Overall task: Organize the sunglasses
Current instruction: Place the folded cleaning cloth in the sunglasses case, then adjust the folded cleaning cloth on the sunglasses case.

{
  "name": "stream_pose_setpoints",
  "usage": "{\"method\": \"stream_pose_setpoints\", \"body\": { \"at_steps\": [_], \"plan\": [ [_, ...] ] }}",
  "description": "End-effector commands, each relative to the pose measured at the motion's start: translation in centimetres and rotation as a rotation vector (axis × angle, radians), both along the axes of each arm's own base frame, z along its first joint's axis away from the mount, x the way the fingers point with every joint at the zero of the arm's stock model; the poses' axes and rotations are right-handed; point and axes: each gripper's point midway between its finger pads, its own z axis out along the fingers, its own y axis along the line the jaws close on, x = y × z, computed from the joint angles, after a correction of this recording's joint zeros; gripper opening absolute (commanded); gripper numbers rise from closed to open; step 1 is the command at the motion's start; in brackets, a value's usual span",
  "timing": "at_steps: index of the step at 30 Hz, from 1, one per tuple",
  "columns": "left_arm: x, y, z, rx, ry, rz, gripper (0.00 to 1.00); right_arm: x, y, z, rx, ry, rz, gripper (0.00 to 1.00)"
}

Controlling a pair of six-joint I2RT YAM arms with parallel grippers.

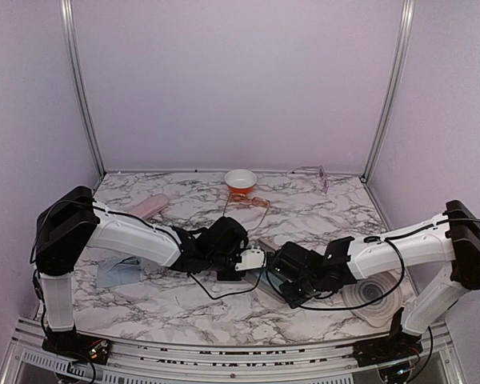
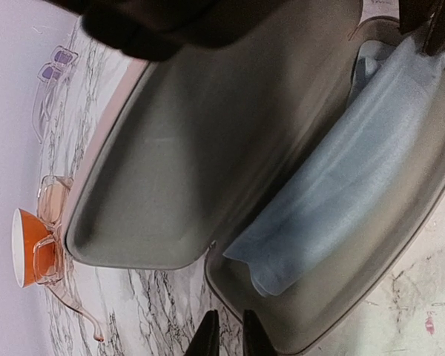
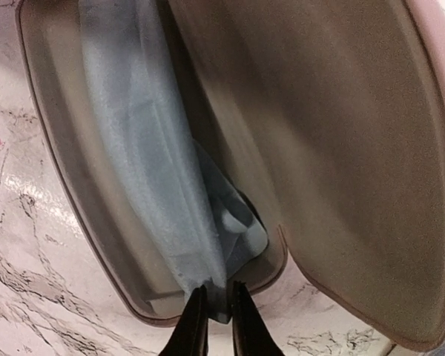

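A pink case (image 1: 266,243) lies open mid-table between both arms, with a grey lining (image 2: 178,148) and a light blue cloth (image 2: 341,170) inside. My left gripper (image 2: 226,343) is shut on the rim of the case's lower half. My right gripper (image 3: 218,326) is shut on the cloth's end (image 3: 208,252) at the case's rim. The orange-brown sunglasses (image 1: 252,205) lie next to the bowl and also show in the left wrist view (image 2: 53,202). The pale sunglasses (image 1: 314,171) lie at the back right by the wall and also show in the left wrist view (image 2: 55,63).
An orange and white bowl (image 1: 240,180) stands at the back centre. A second pink case (image 1: 150,206), shut, lies at the back left. Another light blue cloth (image 1: 116,272) lies at the front left. A white round dish (image 1: 376,294) sits at the front right.
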Motion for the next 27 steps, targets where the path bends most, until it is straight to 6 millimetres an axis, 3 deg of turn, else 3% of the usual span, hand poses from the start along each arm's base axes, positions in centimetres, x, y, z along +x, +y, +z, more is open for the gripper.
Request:
{"method": "stream_pose_setpoints", "body": {
  "at_steps": [1,11,17,27],
  "plan": [
    [-0.2,2.5,-3.3,0.133,0.006,0.023,0.13,-2.9,7.6,3.4,0.23,0.013,0.252,0.15],
    [-0.2,2.5,-1.8,0.039,0.061,0.1,0.17,-1.3,6.3,5.5,0.212,-0.072,0.179,0.29],
    [0.0,2.3,-0.2,-0.055,0.107,0.151,0.25,-0.6,5.5,6.1,0.177,-0.106,0.141,0.34],
    [0.3,2.7,1.7,-0.162,0.153,0.229,0.28,0.1,6.3,8.2,0.199,-0.152,0.139,0.39]
  ]
}}
